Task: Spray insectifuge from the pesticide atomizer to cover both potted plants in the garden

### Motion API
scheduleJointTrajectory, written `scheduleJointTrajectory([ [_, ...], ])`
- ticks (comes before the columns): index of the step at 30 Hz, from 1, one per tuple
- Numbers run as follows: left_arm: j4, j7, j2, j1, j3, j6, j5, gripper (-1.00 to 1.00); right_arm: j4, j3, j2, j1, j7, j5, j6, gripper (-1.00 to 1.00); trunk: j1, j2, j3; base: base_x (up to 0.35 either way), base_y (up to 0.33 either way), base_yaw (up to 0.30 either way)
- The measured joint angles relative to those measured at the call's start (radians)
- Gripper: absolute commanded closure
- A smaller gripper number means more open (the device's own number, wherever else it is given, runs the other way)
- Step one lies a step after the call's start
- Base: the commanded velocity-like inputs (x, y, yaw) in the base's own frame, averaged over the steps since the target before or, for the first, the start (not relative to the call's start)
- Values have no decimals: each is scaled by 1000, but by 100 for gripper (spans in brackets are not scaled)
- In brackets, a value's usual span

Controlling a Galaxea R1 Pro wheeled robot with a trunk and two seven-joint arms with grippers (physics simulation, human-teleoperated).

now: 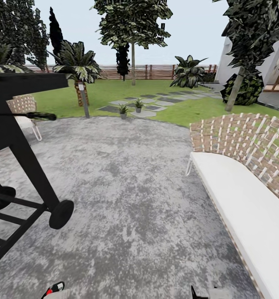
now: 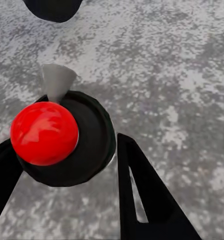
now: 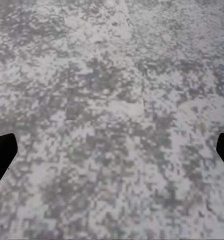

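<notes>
While the potted plants (image 1: 130,109) sit far off on the stepping stones (image 1: 150,101), a black grill (image 1: 19,137) and a white bench (image 1: 243,199) flank the grey patio (image 1: 127,187). Right tool (image 3: 112,150) hangs wide open, holding nothing. Left tool (image 2: 67,165) has the red knob and its black disc between its fingers.

Patio (image 1: 127,182): mottled grey and white paving.
Lawn (image 1: 114,93): plain green; stepping stones (image 1: 152,104) grey.
Potted plants (image 1: 131,109): green leaves, grey pots.
Fence (image 1: 156,71): brown slats.
Bench (image 1: 247,178): white cushion, brown-and-white woven back.
Grill cart (image 1: 23,137): black.
Knob (image 2: 44,132): glossy red on black disc (image 2: 92,145).
</notes>
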Motion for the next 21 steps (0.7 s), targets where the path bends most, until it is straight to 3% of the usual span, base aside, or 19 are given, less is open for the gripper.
scheduleJointTrajectory([
  [11,0,0,0,0,1,0,1,100,0,1,0,0,1,0,0,-100,0,0,0,339,-3,-158],
  [21,0,0,-1,0,2,0,1,100,-1,0,1,0,-1,-2,-1,-100,0,0,0,339,0,-17],
])
